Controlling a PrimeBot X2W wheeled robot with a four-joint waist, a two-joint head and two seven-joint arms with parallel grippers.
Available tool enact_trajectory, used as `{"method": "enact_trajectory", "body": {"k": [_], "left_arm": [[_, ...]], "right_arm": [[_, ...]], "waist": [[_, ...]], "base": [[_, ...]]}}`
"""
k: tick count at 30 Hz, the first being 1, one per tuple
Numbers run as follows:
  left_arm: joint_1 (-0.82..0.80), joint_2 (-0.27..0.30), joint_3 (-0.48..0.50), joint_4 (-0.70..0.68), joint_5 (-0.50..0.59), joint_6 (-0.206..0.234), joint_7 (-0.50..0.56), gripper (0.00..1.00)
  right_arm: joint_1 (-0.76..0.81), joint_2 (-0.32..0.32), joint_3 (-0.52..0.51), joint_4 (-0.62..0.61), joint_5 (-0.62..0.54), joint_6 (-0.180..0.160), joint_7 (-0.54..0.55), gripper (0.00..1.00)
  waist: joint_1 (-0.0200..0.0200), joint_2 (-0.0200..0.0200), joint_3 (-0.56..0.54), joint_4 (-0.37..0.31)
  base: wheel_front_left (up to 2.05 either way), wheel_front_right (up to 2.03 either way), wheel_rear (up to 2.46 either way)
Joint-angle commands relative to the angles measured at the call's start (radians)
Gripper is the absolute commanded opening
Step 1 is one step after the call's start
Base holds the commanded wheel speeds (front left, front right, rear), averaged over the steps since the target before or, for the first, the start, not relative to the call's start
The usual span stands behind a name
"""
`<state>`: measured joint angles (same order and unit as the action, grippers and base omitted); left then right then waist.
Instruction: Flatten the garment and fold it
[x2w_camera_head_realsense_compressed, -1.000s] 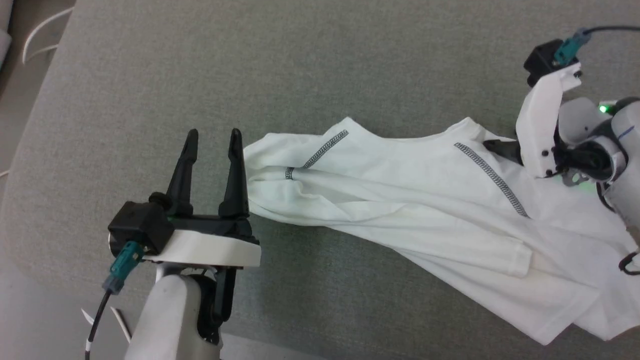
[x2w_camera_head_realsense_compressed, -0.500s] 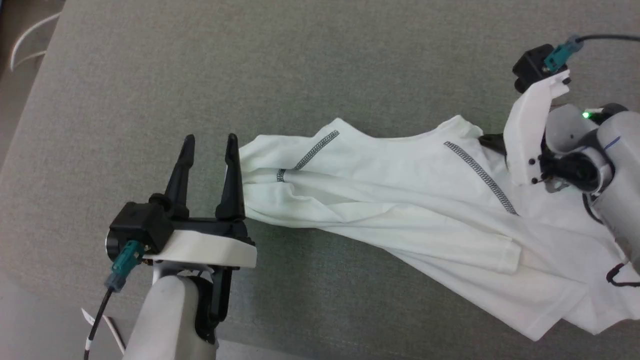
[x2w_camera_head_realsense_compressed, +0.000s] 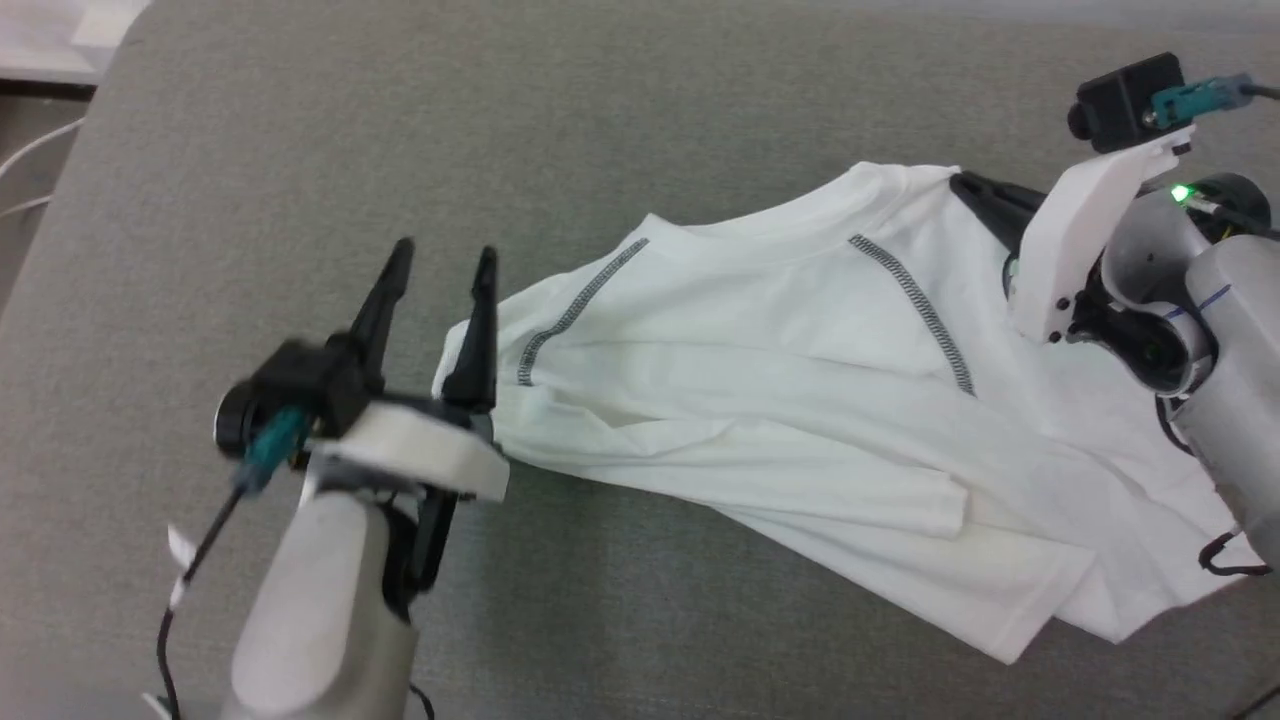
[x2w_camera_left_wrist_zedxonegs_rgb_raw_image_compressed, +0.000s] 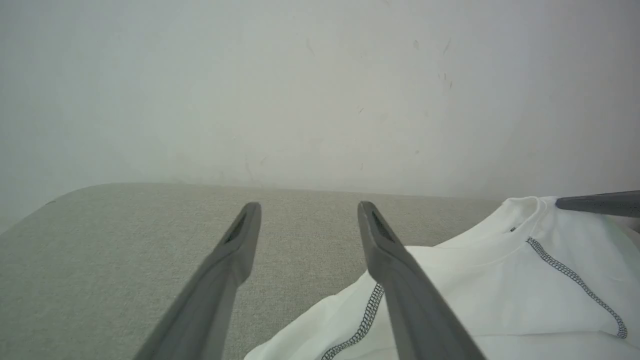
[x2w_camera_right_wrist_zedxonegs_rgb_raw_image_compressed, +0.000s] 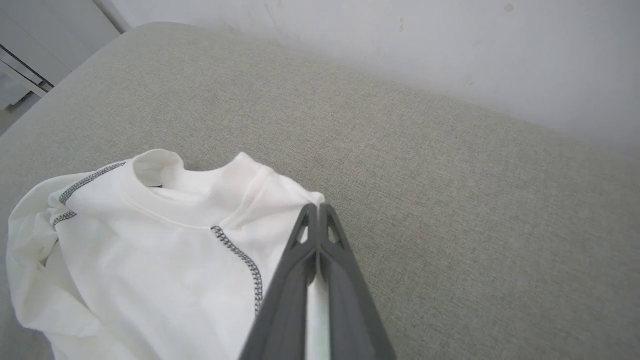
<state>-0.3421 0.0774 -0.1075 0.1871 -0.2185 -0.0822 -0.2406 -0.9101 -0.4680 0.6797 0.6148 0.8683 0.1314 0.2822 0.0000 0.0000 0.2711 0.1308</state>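
Flattening seems only begun, no fold made: the thin white long-sleeved shirt (x2w_camera_head_realsense_compressed: 760, 400) lies bunched on the grey fabric tabletop (x2w_camera_head_realsense_compressed: 700, 100), right hand (x2w_camera_right_wrist_zedxonegs_rgb_raw_image_compressed: 315, 209) pinching its shoulder, released left hand (x2w_camera_head_realsense_compressed: 445, 252) just beside its sleeve.

No text, number, brand or sign is legible. The shirt (x2w_camera_head_realsense_compressed: 760, 400) has a small dark mark (x2w_camera_left_wrist_zedxonegs_rgb_raw_image_compressed: 512, 229) inside its neckline, and it is too small to read.
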Motion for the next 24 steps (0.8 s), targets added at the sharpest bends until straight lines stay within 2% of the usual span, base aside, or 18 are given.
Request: {"method": "enact_trajectory", "body": {"k": [1,6,10,16,21,23,24], "left_arm": [[-0.064,0.022,-0.02,0.039,-0.003,-0.02,0.035,1.0],[-0.232,0.108,-0.124,0.227,-0.045,-0.046,0.218,1.0],[-0.33,0.191,-0.272,0.355,-0.129,-0.048,0.358,1.0],[-0.415,0.297,-0.477,0.462,-0.282,-0.048,0.538,1.0],[-0.456,0.345,-0.647,0.523,-0.371,-0.048,0.73,1.0],[-0.464,0.352,-0.705,0.513,-0.429,-0.048,0.801,0.2],[-0.47,0.36,-0.732,0.503,-0.451,-0.048,0.824,0.0]], "right_arm": [[0.016,0.01,0.0,-0.005,-0.007,-0.001,-0.008,0.0],[0.011,0.043,0.018,-0.019,-0.012,-0.001,-0.007,0.0],[0.003,0.064,0.04,-0.024,-0.009,-0.001,-0.006,0.0],[-0.006,0.078,0.067,-0.018,0.007,-0.001,-0.001,0.0],[-0.021,0.081,0.088,-0.017,0.02,-0.001,-0.005,0.0],[-0.026,0.079,0.095,-0.013,0.025,-0.001,-0.009,0.0],[-0.028,0.077,0.099,-0.011,0.028,-0.001,-0.012,0.0]], "waist": [[0.0,0.0,-0.007,-0.038],[0.0,0.0,0.024,-0.091],[0.0,0.0,0.043,-0.124],[0.0,0.0,0.067,-0.144],[0.0,0.0,0.091,-0.154],[0.0,0.0,0.094,-0.155],[0.0,0.0,0.095,-0.155]], "base": [[0.0,0.0,0.0],[0.0,0.0,0.0],[0.0,0.0,0.0],[0.0,0.0,0.0],[0.0,0.0,0.0],[0.0,0.0,0.0],[0.0,0.0,0.0]]}}
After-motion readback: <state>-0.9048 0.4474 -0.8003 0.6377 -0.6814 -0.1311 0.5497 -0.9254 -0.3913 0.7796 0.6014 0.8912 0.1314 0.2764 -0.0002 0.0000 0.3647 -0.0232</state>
